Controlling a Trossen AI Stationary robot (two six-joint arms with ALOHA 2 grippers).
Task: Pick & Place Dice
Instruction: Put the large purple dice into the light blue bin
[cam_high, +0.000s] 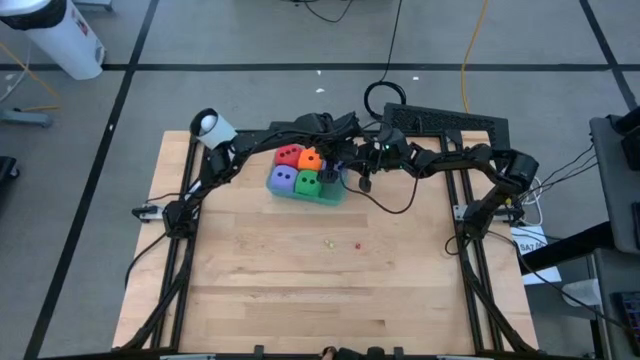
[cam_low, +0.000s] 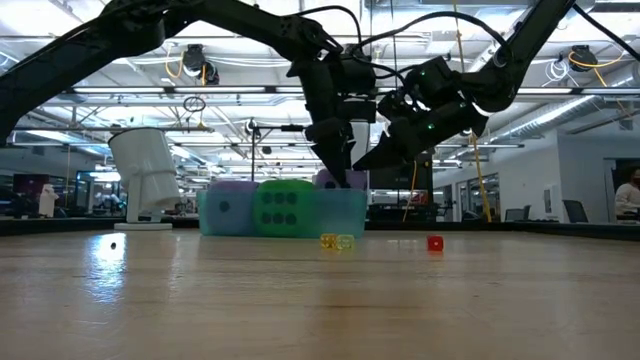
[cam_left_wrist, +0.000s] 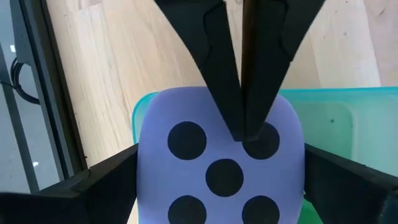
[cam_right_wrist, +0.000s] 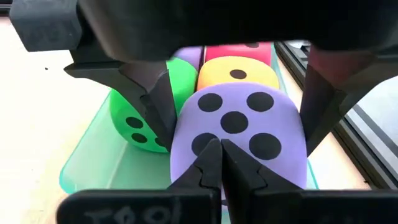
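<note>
A teal tray (cam_high: 335, 196) at the table's far middle holds a red die (cam_high: 288, 155), an orange die (cam_high: 310, 158), a purple die (cam_high: 283, 180) and a green die (cam_high: 307, 183). A second purple die (cam_left_wrist: 217, 180), five pips up, is at the tray's right end, its underside hidden. My left gripper (cam_high: 337, 166) points down over it, open, one finger (cam_right_wrist: 155, 109) close beside each side; I cannot tell whether they touch. My right gripper (cam_right_wrist: 221, 155) is shut, its tips on this die's top. My right gripper meets the second purple die's five-pip top face (cam_left_wrist: 267, 146) with its shut fingertips (cam_left_wrist: 244, 127), close to one corner pip. The fingers come slanting down from the table's right. The die stays between my left gripper's fingers, over the tray's end.
Three tiny dice lie loose on the bare wood nearer the front: two yellow ones (cam_high: 328, 241) and a red one (cam_high: 358, 243). A white camera post (cam_high: 212, 126) stands at the far left. A black cable (cam_high: 390, 205) hangs beside the tray's right.
</note>
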